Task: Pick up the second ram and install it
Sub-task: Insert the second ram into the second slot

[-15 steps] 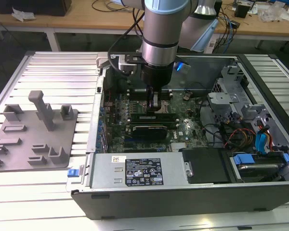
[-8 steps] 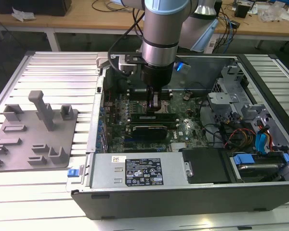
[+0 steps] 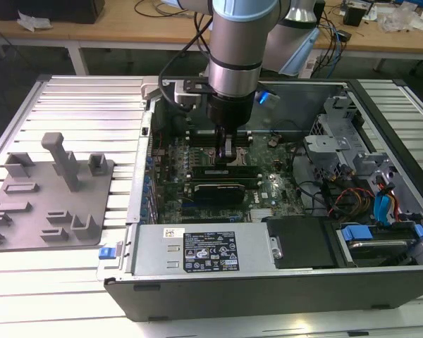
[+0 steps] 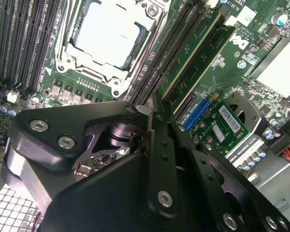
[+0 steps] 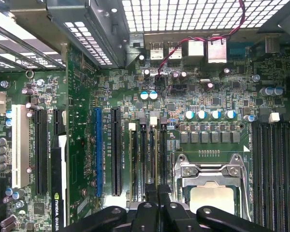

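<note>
**Second wrist view: stick's in the slot, hand right on it**

Second ram (image 4: 203, 55) is standing on edge in a black slot just beside the processor socket (image 4: 106, 34), w/ another green stick tight alongside. I take the one in line w/ the fingertips as ours, tho the pair are hard to split. Hand (image 4: 152, 113) sits at about the middle of that stick, fingers drawn together w/ barely a sliver between. Closed, I'd say. Can't tell if the stick's top edge is pinched in there or just being pressed.

Progress, my read: pickup's done, stick is at the board and in its slot, so this is the seating stage. White end clips (image 4: 229, 19): can't tell if latched, so install isn't confirmed.

Exterior view now: arm (image 3: 236, 42) points straight down into the open PC case (image 3: 268, 292), hand over mid-board. Grey parts tray (image 3: 49, 190) lies on the counter (image 3: 77, 105), well apart toward the exterior view's left.

Writing: white label w/ dark print on the grey power supply (image 3: 197, 250), white stickers on a small green card (image 4: 222, 123), white lettering all over the motherboard (image 5: 135, 92). Leaving it all unread.
</note>
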{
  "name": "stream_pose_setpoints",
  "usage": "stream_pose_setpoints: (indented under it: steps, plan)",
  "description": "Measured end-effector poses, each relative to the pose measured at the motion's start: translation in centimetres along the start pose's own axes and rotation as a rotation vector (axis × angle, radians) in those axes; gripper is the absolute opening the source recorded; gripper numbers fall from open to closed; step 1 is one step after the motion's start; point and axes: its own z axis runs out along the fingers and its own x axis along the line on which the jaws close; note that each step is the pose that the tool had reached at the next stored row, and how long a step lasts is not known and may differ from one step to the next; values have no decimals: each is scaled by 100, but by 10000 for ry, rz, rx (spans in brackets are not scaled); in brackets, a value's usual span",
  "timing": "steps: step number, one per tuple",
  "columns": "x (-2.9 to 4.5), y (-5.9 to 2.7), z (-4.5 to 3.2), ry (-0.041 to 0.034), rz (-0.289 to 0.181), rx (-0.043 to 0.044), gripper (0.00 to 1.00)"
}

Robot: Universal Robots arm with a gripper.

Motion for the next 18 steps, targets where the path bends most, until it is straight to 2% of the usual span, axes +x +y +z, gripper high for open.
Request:
stream_pose_setpoints:
  steps: [9,11,13,18]
  plan:
    - [7,0,4,-13,-14,0,9]
    - [8,0,4,-68,-16,0,9]
    - [9,0,8,-91,-16,0,9]
    - [8,0,37,-97,-17,-4,9]
